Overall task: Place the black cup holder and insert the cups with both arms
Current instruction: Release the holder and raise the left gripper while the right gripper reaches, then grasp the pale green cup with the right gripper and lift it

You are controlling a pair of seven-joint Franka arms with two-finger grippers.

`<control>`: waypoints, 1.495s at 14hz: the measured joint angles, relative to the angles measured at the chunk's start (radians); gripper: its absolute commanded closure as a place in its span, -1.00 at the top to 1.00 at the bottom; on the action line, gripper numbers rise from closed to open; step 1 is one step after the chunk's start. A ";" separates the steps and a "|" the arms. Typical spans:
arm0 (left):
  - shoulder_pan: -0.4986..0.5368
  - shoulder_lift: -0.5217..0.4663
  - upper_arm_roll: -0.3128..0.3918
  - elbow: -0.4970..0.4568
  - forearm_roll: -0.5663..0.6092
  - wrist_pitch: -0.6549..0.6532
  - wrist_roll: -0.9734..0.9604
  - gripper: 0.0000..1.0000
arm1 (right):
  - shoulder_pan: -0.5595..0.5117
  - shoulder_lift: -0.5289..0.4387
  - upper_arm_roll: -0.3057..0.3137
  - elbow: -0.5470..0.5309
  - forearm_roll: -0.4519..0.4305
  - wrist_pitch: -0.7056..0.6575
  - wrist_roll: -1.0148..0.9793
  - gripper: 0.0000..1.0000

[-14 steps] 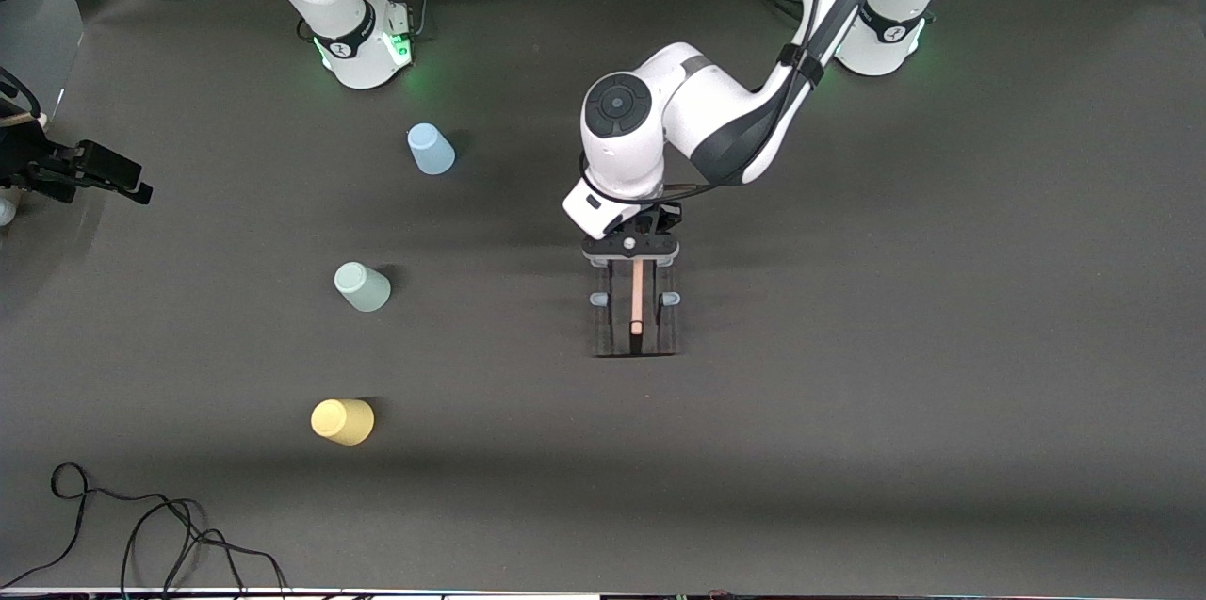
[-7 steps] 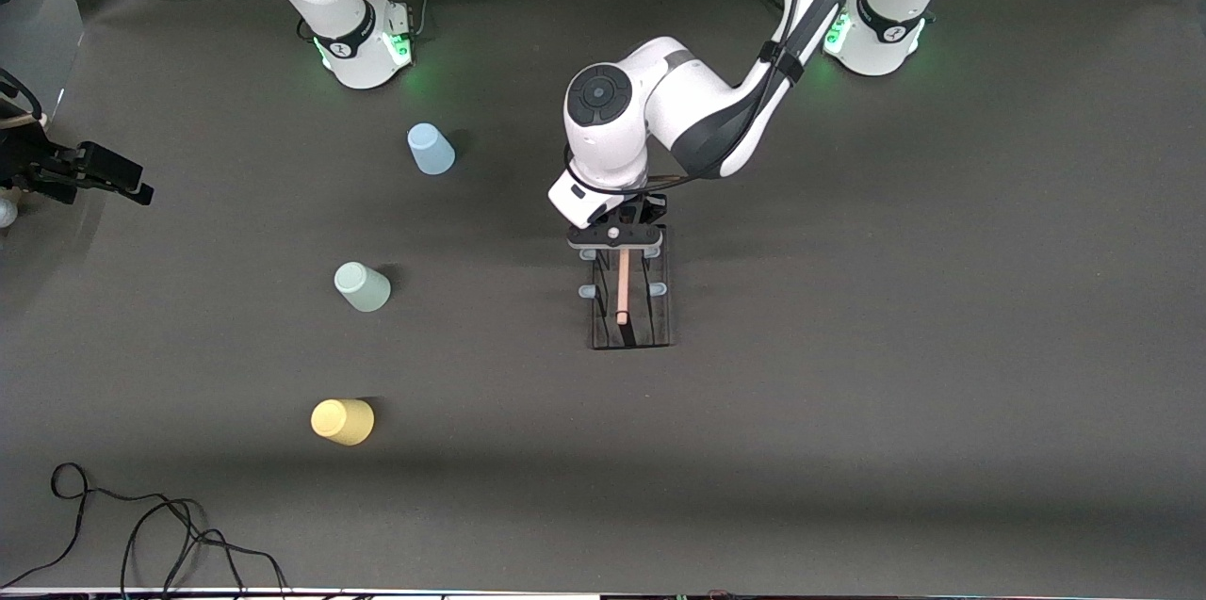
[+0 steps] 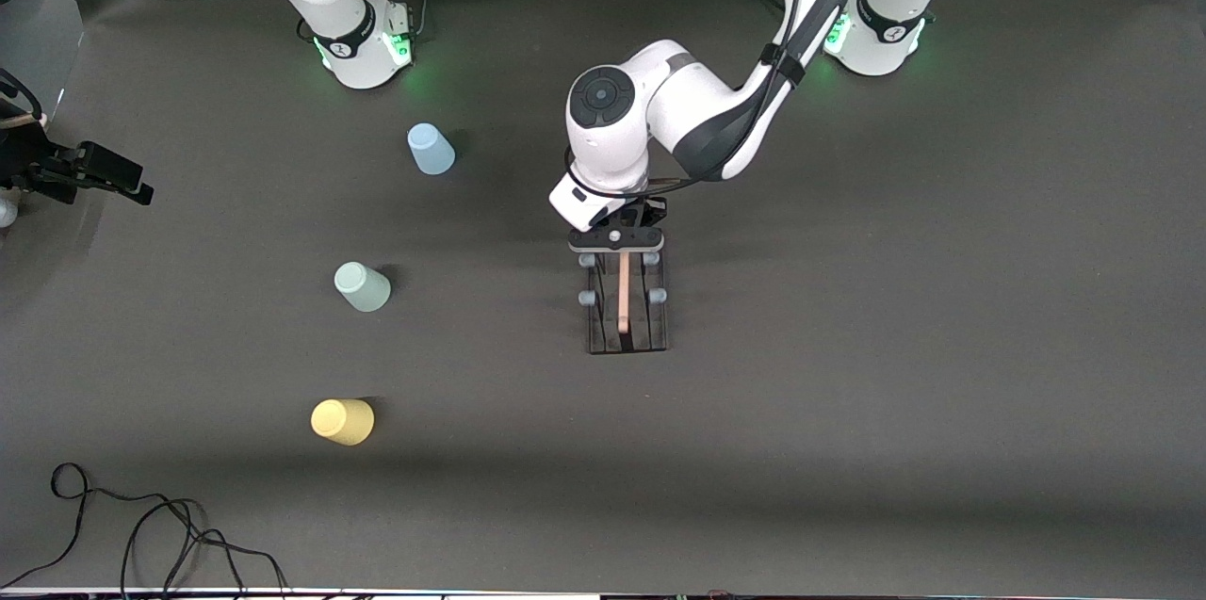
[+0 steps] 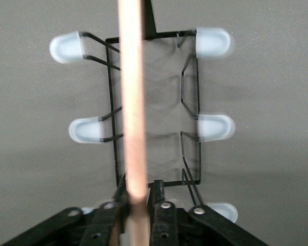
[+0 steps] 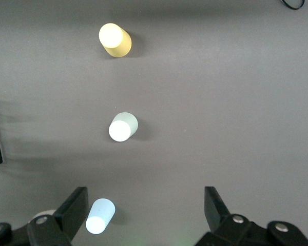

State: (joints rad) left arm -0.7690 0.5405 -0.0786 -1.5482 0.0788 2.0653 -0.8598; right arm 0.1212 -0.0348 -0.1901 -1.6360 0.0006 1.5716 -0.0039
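Left gripper (image 3: 616, 251) jaws hug holder (image 3: 626, 303) rod, grip seemingly loosening; snagged lift could tip it. Right gripper (image 5: 143, 212) waits high above cups (image 3: 362, 286), jaws wide, empty.

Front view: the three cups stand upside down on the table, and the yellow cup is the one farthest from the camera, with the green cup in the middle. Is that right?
Not quite. In the front view the yellow cup is the nearest to the camera; the blue cup is farthest. The green cup is indeed in the middle, and all three stand upside down on the table.
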 measured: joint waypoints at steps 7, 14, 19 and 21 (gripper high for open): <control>0.053 -0.020 0.025 0.068 0.000 0.005 0.002 1.00 | 0.102 -0.001 0.003 -0.030 0.005 -0.003 0.034 1.00; 0.266 -0.237 0.039 0.072 0.009 -0.219 0.204 1.00 | 0.168 -0.086 0.003 -0.335 0.001 0.270 0.055 1.00; 0.508 -0.381 0.044 -0.071 0.003 -0.246 0.536 1.00 | 0.176 -0.031 0.003 -0.669 -0.002 0.706 0.055 1.00; 0.582 -0.435 0.045 -0.139 -0.022 -0.250 0.669 1.00 | 0.180 0.053 0.003 -0.703 -0.003 0.817 0.054 1.00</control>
State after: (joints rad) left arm -0.1871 0.1052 -0.0339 -1.6868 0.0564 1.8155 -0.1908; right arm 0.3016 0.0186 -0.1867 -2.3393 -0.0023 2.3886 0.0503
